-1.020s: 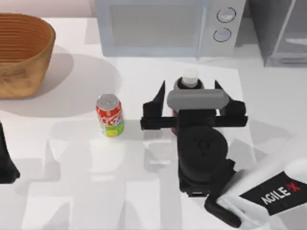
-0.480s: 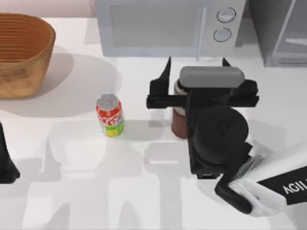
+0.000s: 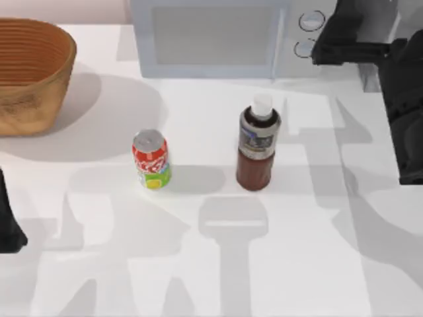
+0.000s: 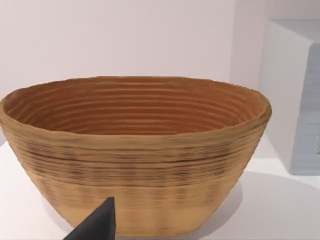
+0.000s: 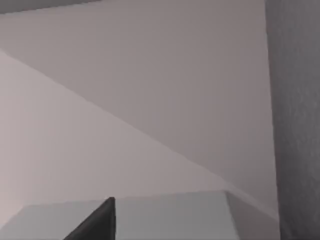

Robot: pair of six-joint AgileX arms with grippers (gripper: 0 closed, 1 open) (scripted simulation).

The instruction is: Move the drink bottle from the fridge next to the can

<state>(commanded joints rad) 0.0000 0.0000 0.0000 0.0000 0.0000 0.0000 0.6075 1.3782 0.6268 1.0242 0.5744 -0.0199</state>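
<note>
The drink bottle [image 3: 258, 148] stands upright on the white table, white cap up, with nothing holding it. The red can [image 3: 151, 159] stands to its left, about two cans' width of bare table between them. My right gripper [image 3: 350, 39] hangs open high at the back right, over the microwave's knobs and in front of the grey fridge [image 3: 371, 82], well clear of the bottle. One of its dark fingertips [image 5: 102, 220] shows in the right wrist view. My left gripper [image 3: 8, 224] is parked open at the table's left edge.
A white-grey microwave [image 3: 211, 39] lines the back edge behind the bottle. A woven basket [image 3: 33, 72] sits at the back left, and the left wrist view faces its wall [image 4: 135, 150]. The arms' shadows fall across the front of the table.
My right gripper, open around the bottle before, has risen and pulled away to the back right. The bottle stays standing where it was. The can and the left arm have not moved.
</note>
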